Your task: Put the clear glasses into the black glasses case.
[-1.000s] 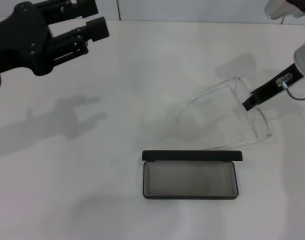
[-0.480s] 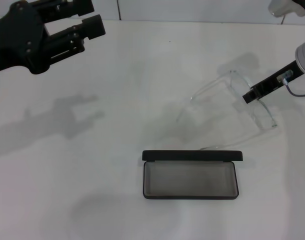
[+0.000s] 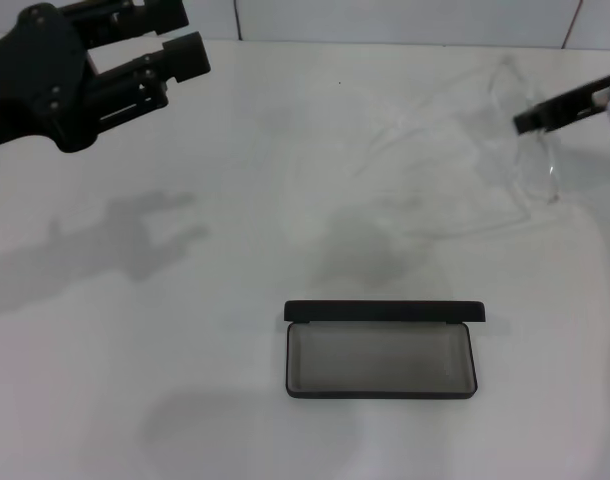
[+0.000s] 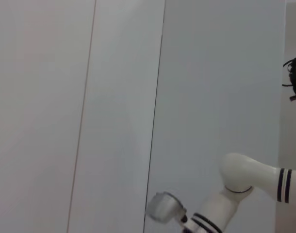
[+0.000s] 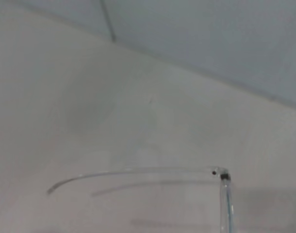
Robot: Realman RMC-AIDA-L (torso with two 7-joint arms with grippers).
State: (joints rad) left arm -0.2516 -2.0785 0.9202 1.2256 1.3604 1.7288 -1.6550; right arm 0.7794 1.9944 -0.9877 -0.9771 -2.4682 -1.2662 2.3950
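Note:
The clear glasses [image 3: 533,168] hang above the white table at the far right, their thin temple arms trailing toward the table's middle. My right gripper [image 3: 526,122] is shut on their front frame; only its dark finger shows at the right edge. One temple arm and its hinge [image 5: 222,175] show in the right wrist view. The black glasses case [image 3: 383,311] lies open on the table nearer to me, lid standing up at its far side, grey lining bare. My left gripper [image 3: 175,40] hovers open at the far left, away from both.
The white table [image 3: 185,350] meets a pale panelled wall at its far edge. The left wrist view shows only that wall and my white right arm [image 4: 247,174].
My right gripper has lifted the clear glasses off the table and carried them up and toward the far right. The left arm and the case have stayed put.

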